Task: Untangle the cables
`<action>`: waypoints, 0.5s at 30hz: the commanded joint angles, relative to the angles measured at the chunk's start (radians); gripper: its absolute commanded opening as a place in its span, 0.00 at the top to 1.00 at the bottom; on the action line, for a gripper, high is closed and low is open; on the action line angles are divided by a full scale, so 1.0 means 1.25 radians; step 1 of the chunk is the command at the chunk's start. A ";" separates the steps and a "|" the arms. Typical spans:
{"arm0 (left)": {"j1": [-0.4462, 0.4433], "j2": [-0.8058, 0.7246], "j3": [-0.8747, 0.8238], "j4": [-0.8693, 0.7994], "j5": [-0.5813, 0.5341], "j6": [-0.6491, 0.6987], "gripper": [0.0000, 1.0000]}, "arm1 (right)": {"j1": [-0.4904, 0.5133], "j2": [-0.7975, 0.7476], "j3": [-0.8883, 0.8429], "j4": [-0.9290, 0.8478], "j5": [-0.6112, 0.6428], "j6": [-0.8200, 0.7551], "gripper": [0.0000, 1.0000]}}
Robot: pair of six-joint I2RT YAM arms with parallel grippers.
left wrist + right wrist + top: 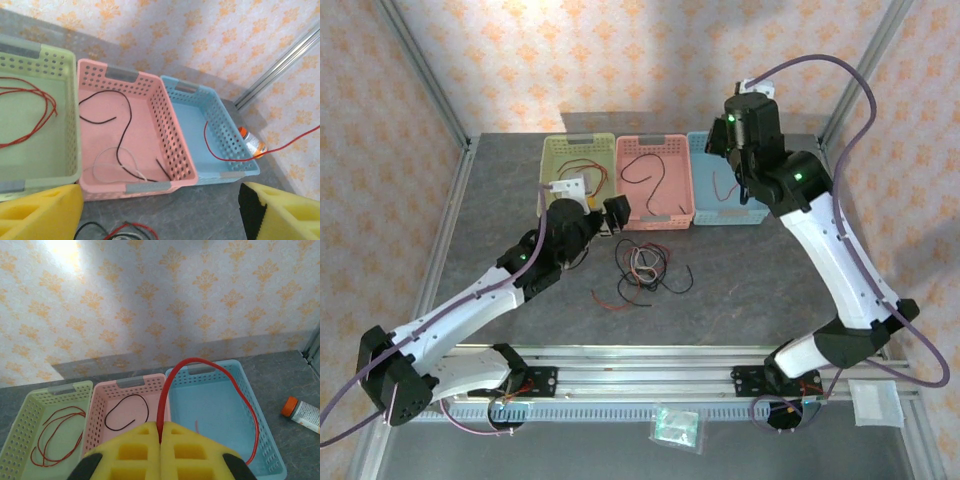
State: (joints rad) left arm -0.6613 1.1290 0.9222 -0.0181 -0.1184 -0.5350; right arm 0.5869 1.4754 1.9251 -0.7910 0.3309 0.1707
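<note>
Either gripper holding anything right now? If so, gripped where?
Right gripper pinches a red cable between its shut fingertips; the strand arcs up from there over the blue basket. Left gripper is open, holding nothing.

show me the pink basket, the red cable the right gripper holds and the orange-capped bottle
pink basket [172,145]: left wrist view, its perforated right wall
red cable [161,412]: right wrist view, the thick rising strand
bottle [306,416]: right wrist view, its white body

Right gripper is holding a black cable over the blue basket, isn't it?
Not quite. The cable pinched in the right gripper is red, not black. The right wrist view shows it looping up from the shut fingers and over the blue basket.
</note>
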 commanded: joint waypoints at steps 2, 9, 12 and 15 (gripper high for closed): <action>-0.011 0.038 0.045 -0.011 -0.008 0.032 0.16 | -0.009 0.026 0.052 0.031 -0.015 -0.015 1.00; -0.012 0.094 0.061 0.069 0.083 0.084 0.12 | -0.014 0.084 0.157 0.016 -0.070 -0.017 1.00; -0.012 0.114 0.064 0.131 0.130 0.134 0.11 | -0.014 0.090 0.191 0.020 -0.121 -0.012 1.00; -0.012 0.135 0.063 0.202 0.165 0.187 0.09 | -0.014 0.095 0.222 0.018 -0.165 0.002 1.00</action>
State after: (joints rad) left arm -0.6724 1.2831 0.9699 0.1036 0.0193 -0.3954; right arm 0.5728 1.5963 2.1532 -0.7837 0.1925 0.1608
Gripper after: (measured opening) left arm 0.905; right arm 0.044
